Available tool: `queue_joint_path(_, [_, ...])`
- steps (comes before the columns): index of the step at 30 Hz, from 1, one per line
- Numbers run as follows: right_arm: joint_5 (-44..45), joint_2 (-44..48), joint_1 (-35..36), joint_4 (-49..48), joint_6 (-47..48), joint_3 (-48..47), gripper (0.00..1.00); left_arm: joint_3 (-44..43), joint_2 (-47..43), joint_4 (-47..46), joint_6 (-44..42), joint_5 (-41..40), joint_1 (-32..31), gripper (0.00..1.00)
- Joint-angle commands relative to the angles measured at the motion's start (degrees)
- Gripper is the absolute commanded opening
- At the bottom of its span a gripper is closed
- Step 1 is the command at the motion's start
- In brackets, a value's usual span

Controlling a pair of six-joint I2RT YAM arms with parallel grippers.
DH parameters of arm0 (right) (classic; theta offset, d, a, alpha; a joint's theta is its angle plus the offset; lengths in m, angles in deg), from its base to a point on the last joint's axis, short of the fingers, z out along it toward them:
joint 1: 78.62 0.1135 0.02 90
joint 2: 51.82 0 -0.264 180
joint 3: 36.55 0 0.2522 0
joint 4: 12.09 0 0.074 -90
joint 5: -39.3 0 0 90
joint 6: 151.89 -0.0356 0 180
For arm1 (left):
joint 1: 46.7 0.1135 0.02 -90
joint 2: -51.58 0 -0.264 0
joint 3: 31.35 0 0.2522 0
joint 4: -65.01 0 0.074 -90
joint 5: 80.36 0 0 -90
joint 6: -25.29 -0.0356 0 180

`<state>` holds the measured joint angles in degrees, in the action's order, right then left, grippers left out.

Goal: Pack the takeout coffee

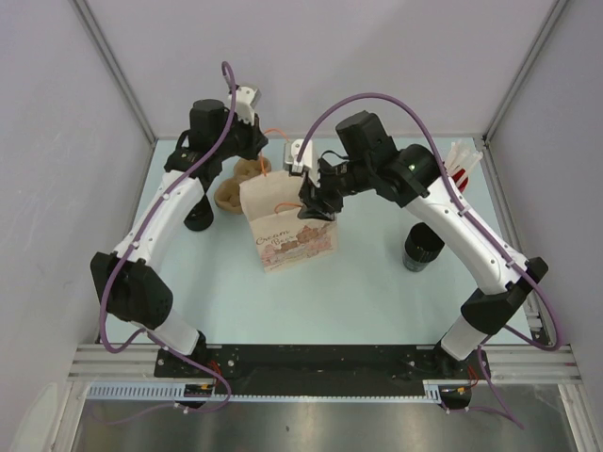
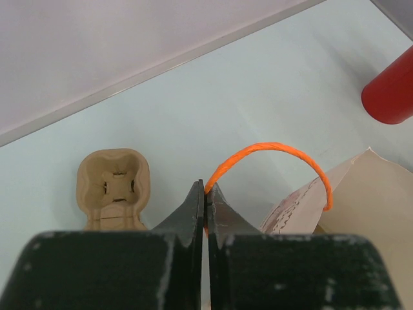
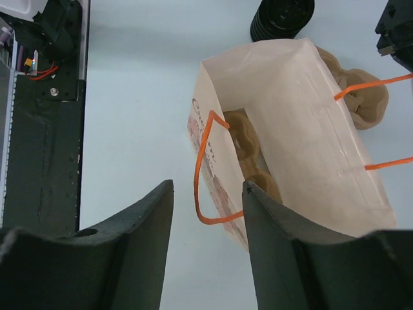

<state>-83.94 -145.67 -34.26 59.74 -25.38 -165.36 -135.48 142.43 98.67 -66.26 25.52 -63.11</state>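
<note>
Grey walls close in a pale worktop (image 1: 377,292), with a paper bag (image 1: 287,226) standing upright near the middle, toward the far edge. The left tool (image 2: 205,194) is pinched closed on the bag's orange handle (image 2: 271,147), holding the mouth open. The right tool (image 3: 208,188) hangs over that mouth, its jaws spread and empty. A cardboard carrier (image 3: 242,139) sits inside the bag. The takeout coffee (image 3: 282,16) stands outside it, by the left edge. The step in hand looks like taking the bag by both handles. Next, the right tool probably has to close on the bag's other handle and help lift the bag.
</note>
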Motion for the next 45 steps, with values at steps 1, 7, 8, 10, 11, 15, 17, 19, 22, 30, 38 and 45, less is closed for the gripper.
queue_joint_path(1, [0.5, -0.2, 0.7, -2.9, -1.3, 0.3, 0.43, -2.8, -2.0, 0.0, -0.7, 1.5, -0.7, 0.0])
queue_joint_path(7, [4.8, 0.3, 0.7, -3.7, -2.1, -2.0, 0.0, -5.7, -1.0, 1.3, -1.1, 2.8, -1.4, 0.0])
queue_joint_path(8, [6.8, 0.4, 0.6, -4.0, -2.5, -2.8, 0.0, -7.8, -0.4, 2.1, -1.2, 2.9, -1.8, 0.0])
queue_joint_path(10, [8.2, 0.7, -0.2, -4.1, -3.2, -6.1, 0.0, -10.3, 0.0, 2.7, -1.4, 3.4, -2.1, 0.0])
queue_joint_path(11, [9.1, 0.9, -0.6, -4.2, -3.7, -7.2, 0.0, -13.0, 0.7, 2.9, -1.3, 3.6, -2.6, 0.0])
queue_joint_path(15, [9.9, 1.6, -2.3, -4.6, -6.3, -13.2, 0.0, -20.2, 2.5, 5.0, -1.4, 4.5, -3.5, 0.0])
queue_joint_path(17, [10.3, 1.8, -2.9, -4.8, -6.9, -16.1, 0.0, -23.9, 3.2, 5.7, -1.4, 5.0, -3.7, 0.0])
queue_joint_path(19, [10.4, 2.0, -3.0, -4.9, -7.5, -17.5, 0.0, -25.9, 4.2, 6.2, -1.1, 5.2, -3.8, 0.0])
queue_joint_path(22, [10.1, 1.8, -3.2, -5.0, -7.9, -17.8, 0.0, -28.6, 5.1, 6.4, -0.7, 5.5, -3.9, 0.0])
queue_joint_path(30, [9.3, 7.8, -3.8, -13.1, -6.6, 11.6, 0.0, -10.1, 3.9, 0.7, -2.8, 5.0, -5.2, 0.0])
queue_joint_path(38, [9.9, 9.6, -6.3, -15.1, -7.1, 12.1, 0.0, -14.7, 6.4, 3.0, -3.7, 4.3, -5.7, 0.02])
queue_joint_path(45, [5.8, 10.4, -6.2, -11.1, -5.7, 9.8, 0.0, -25.6, 8.2, 6.7, -3.6, 6.1, -5.8, 0.02])
